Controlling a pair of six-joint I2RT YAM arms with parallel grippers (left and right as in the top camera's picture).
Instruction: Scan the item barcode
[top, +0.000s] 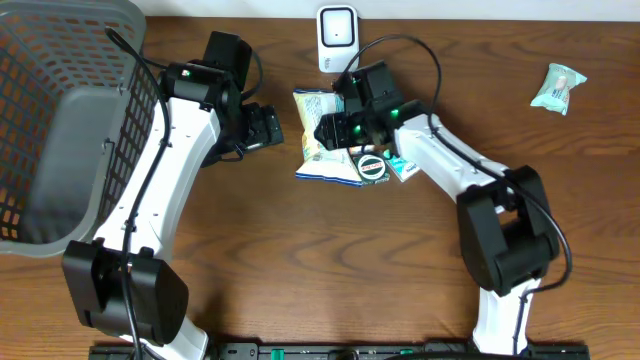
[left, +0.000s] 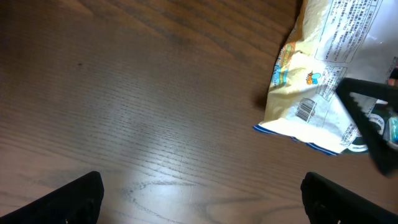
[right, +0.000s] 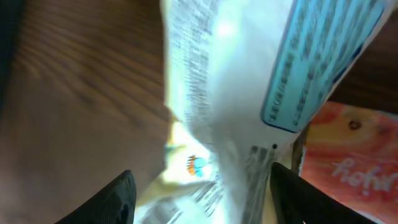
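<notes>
**A:** Where is the right gripper, and how do its jaws stand?

**B:** Its two dark fingers are parted, low over the snack bag. The bag's white printed face fills the gap between them. I cannot tell whether either finger touches the bag. Just past the bag's edge lies an orange packet with pale lettering.

**A:** And seen from above?

**B:** The bag lies flat on the wooden table, near the middle, partly under the right gripper. A square dark packet sits at its lower right corner. Beyond the bag, at the table's far edge, stands a white device.

**A:** What about the left gripper?

**B:** Its jaws are spread wide and hold nothing, over bare wood just left of the bag. Its camera shows a small barcode on the bag's pale yellow part, near the blue bottom edge.

**A:** Anything further out?

**B:** A grey mesh basket sits at the far left. A pale green packet lies well apart at the far right.
</notes>
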